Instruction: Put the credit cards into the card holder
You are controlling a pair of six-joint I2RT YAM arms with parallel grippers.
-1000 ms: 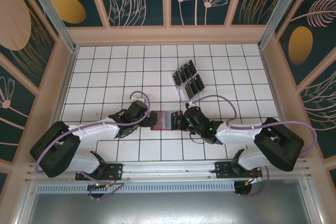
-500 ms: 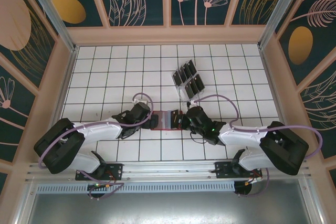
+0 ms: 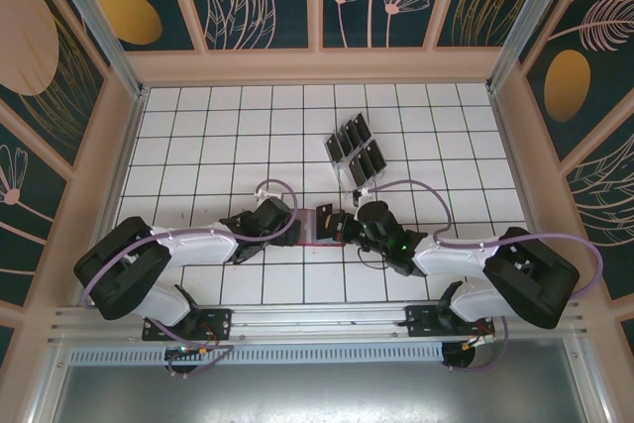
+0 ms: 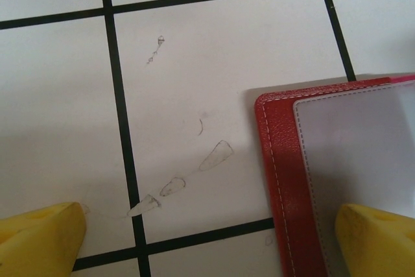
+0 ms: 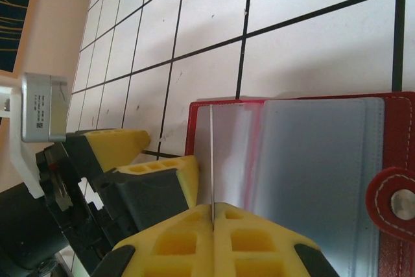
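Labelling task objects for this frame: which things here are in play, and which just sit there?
In play: card holder; credit cards; left gripper, open; right gripper, shut on a thin sheet.
Just there: clear rack holding the cards; tiled table.

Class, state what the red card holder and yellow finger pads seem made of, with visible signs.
Card holder: likely leather or faux leather, matte red, grained, with pale stitching. Finger pads: probably foam or soft rubber, matte yellow, with moulded recesses.

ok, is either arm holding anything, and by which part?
Right fingers pinch a thin sheet, edge-on, likely a credit card, by its near edge. Left fingers hold nothing.
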